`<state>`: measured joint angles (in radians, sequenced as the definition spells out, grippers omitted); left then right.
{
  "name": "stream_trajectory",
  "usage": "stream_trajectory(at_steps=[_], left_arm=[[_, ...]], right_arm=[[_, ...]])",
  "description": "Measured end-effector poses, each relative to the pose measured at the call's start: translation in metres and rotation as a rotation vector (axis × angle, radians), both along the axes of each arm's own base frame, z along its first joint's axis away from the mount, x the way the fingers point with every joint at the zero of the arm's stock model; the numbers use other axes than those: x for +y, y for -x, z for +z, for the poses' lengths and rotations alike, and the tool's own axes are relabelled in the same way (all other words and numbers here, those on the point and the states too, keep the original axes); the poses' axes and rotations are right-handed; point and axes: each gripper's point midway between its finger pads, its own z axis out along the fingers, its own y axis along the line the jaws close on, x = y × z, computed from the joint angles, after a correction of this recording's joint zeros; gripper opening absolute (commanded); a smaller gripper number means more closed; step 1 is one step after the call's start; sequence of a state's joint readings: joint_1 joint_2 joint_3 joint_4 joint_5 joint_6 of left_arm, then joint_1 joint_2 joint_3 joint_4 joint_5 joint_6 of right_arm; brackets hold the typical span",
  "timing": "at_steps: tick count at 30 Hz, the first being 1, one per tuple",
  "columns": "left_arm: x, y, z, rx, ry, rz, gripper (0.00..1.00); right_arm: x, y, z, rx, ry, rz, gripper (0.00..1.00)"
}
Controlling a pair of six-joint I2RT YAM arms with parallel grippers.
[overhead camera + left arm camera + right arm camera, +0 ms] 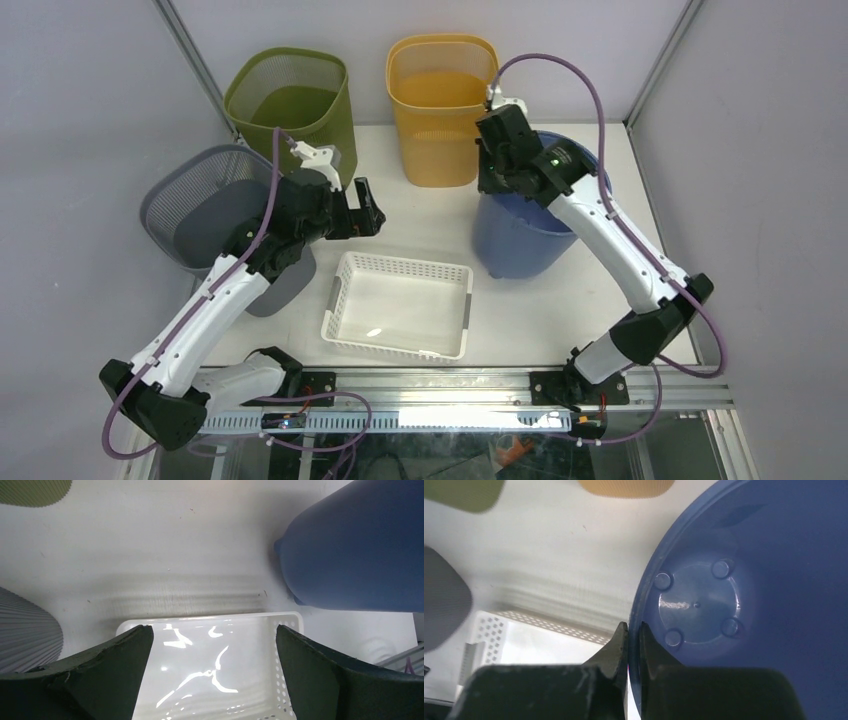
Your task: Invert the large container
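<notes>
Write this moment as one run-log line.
right gripper: shut on blue bucket rim | left gripper: open, near white basket | blue bucket: not yet inverted

No text, label, brand, number or sign can be read anywhere.

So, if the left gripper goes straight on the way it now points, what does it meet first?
Most likely the white basket: the open left gripper frames its inside, near one rim. Depth is unclear, so bare table just beyond that rim is possible.
</notes>
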<state>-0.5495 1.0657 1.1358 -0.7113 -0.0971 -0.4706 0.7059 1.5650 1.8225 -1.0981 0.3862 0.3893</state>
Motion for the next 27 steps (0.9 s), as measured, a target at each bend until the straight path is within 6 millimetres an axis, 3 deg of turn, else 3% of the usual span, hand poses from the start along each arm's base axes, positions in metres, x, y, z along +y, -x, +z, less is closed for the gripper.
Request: stream_trajectory(at_steps=[7, 13, 17, 20, 27], left_arm=[[0.001, 0.001, 0.014, -0.029, 0.003, -0.006, 0.99], [-0.005, 0.000, 0.018, -0.031, 0.021, -0.028, 0.99], [-0.010, -0.003, 0.012, -0.012, 0.021, -0.042, 0.99], [-0.016, -0.004, 0.007, 0.010, 0.024, -0.063, 0.99], [-0.020, -0.007, 0.007, 0.007, 0.038, -0.070, 0.99]], right_arm=[[-0.018, -0.010, 0.034, -0.081, -0.268, -0.040, 0.00], [-0.006, -0.018, 0.048, -0.160, -0.562, -0.021, 0.00], [-0.039, -0.026, 0.050, -0.221, -0.730, -0.096, 0.00], [-0.062, -0.032, 0.030, -0.202, -0.818, -0.178, 0.00], [-0.080, -0.027, -0.042, -0.009, -0.990, -0.293, 0.00]])
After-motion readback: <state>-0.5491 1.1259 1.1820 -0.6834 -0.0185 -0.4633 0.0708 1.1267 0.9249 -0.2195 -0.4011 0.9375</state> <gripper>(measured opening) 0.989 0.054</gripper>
